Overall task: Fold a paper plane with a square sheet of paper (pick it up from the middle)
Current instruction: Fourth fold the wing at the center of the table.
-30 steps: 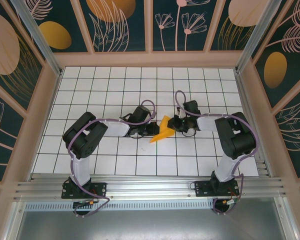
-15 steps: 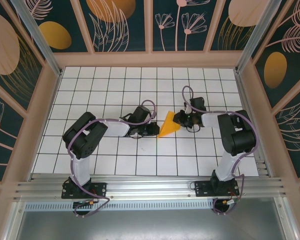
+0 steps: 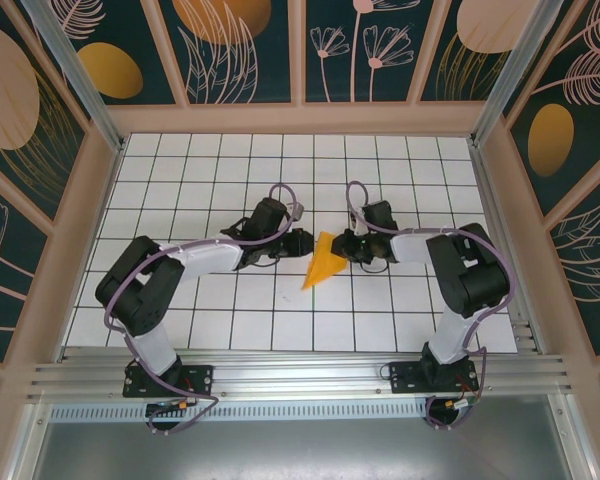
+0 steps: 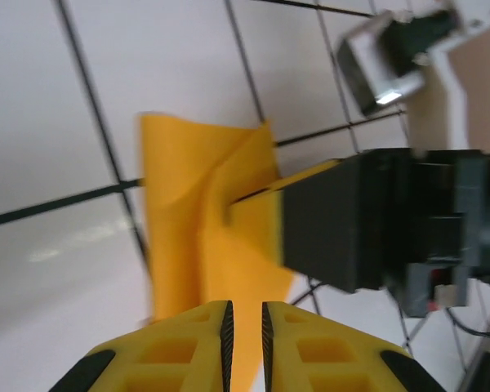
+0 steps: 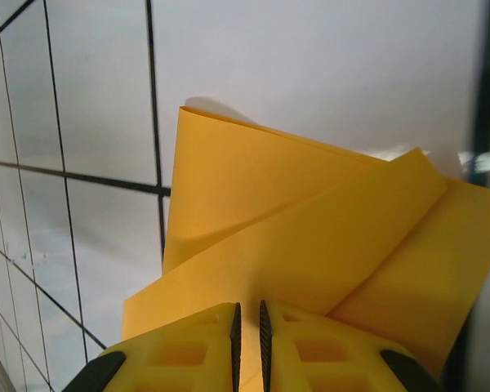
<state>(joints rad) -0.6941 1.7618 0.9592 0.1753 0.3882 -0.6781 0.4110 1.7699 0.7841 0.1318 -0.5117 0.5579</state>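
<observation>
Right claw point(image 3: 349, 248) clenched on paper point(image 3: 324, 263); left claw point(image 3: 304, 243) nearly shut, grip unclear. Pinch at the crease, right steady.

Far and near tile rows of table point(image 3: 230, 160) free. Middle row blocked: left arm point(image 3: 200, 258) and right arm point(image 3: 430, 245) meet at paper point(image 3: 324, 262), no passage between. Walls point(image 3: 300, 118) close three sides.
</observation>
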